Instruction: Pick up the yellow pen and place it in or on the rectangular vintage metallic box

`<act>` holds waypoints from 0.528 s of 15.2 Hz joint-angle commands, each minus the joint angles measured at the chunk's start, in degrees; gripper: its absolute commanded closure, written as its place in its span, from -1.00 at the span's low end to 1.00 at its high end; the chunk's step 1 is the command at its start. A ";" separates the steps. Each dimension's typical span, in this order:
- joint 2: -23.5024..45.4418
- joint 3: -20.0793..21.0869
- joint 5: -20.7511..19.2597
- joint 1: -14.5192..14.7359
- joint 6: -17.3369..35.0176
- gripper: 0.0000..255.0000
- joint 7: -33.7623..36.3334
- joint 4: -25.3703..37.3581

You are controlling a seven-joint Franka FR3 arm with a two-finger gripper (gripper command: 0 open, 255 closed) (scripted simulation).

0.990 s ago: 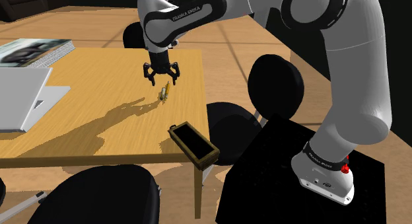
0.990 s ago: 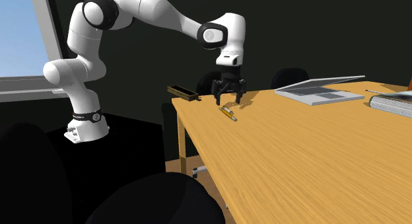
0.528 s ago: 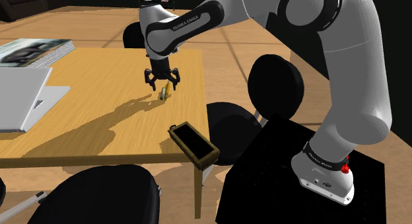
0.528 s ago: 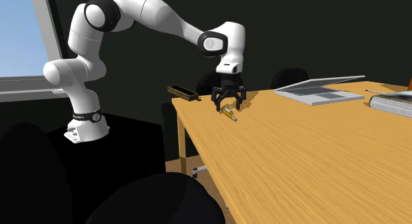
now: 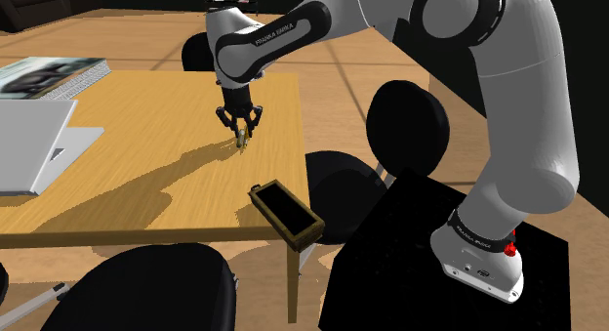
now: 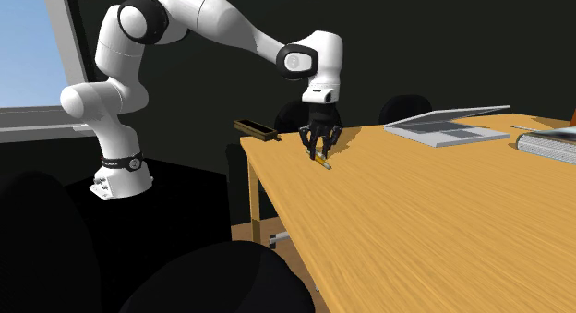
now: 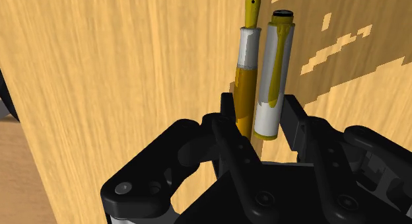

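Wooden table (image 5: 146,134), laptop (image 5: 29,144) at its far side. Pincer (image 5: 240,127) is down at the surface, clenched on the yellow pen (image 5: 241,136), which lies flat on the wood. The exterior views only show a yellow sliver under the fingers. The wrist view resolves the pen body (image 7: 247,77) and its cap (image 7: 274,71) side by side in the clasp, their ends sticking out past the fingertips. The shoulder view shows the box (image 5: 286,214) standing open at the table corner, well apart from the pincer, on the stand's side.
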 commanded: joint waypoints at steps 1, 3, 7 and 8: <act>0.01 0.00 0.00 0.00 0.01 1.00 0.00 -0.01; 0.03 0.00 0.00 0.00 0.00 1.00 0.00 0.01; 0.01 0.00 0.00 0.00 0.02 1.00 0.00 -0.02; -0.29 0.06 0.09 -0.02 -0.58 1.00 -0.06 0.29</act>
